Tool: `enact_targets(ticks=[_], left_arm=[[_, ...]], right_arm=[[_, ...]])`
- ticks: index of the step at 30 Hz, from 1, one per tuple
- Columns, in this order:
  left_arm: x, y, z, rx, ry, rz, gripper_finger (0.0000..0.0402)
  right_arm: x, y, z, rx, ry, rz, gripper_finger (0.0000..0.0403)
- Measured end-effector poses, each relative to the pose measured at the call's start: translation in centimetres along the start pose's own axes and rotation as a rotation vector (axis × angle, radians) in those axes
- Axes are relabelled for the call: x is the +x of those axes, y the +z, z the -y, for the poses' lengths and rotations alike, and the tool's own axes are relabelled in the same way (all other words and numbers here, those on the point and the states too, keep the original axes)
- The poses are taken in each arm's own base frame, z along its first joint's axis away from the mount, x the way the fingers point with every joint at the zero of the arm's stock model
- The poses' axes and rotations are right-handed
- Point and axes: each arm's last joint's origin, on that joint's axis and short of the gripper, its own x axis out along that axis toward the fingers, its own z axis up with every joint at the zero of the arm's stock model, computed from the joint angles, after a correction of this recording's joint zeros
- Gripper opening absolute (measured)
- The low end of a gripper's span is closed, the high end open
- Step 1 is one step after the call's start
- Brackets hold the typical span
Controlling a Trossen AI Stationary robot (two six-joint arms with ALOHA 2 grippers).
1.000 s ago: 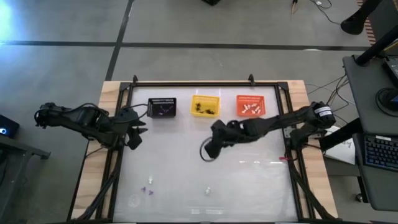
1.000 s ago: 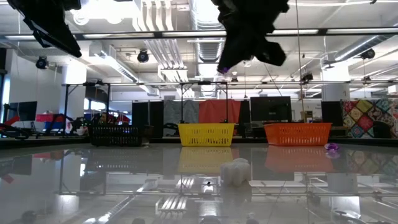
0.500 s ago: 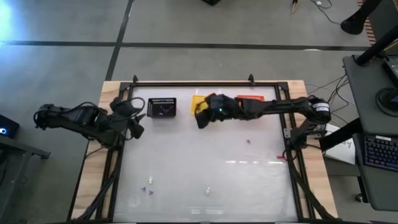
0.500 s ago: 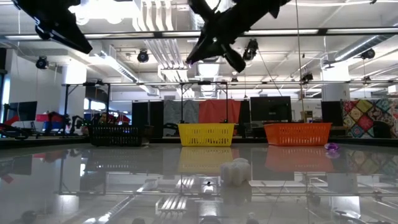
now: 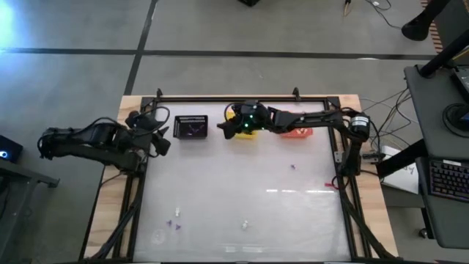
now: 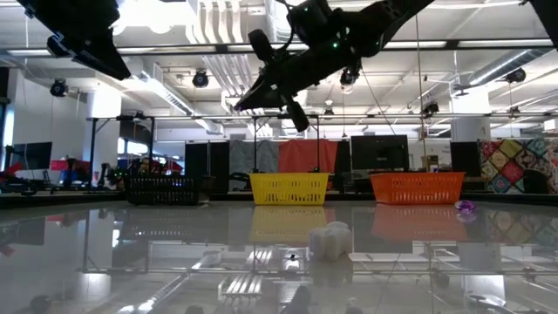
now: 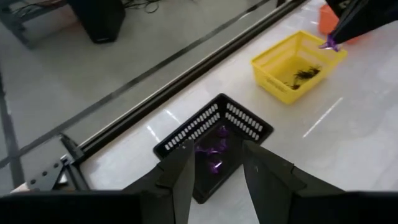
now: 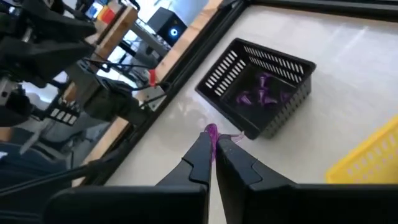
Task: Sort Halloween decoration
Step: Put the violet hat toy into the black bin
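Off to the left, the left end effector (image 5: 163, 138) hangs released near the surface's (image 5: 293, 213) edge, beside the black basket (image 5: 191, 127) of purple trinkets (image 7: 214, 149). Between that and the yellow basket (image 5: 243, 129), the right end effector (image 5: 226, 130) is clenched on a purple trinket (image 8: 211, 131). The orange basket (image 5: 299, 130) sits furthest right.

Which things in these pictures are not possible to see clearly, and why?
- Orange basket, high view: right arm hides most of it.
- Loose trinkets, high view: too small to tell shape.
- Purple trinket in right end effector, right wrist view: fingers hide most of it.
- White trinket, low view: blurred.
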Motion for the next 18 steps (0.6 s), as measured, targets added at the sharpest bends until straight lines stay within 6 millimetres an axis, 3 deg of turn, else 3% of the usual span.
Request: enact_targets(ticks=[10,18], left_arm=[[0.6,0.3,-0.9,-0.071,0.093,-0.01,0.0118],[0.7,0.2,-1.0,-0.074,0.102,-0.014,0.0118]], right_arm=[[4.5,2.6,1.4,-0.091,0.073,-0.034,0.0009],[7.9,3.6,1.7,-0.175,0.015,-0.147,0.0009]])
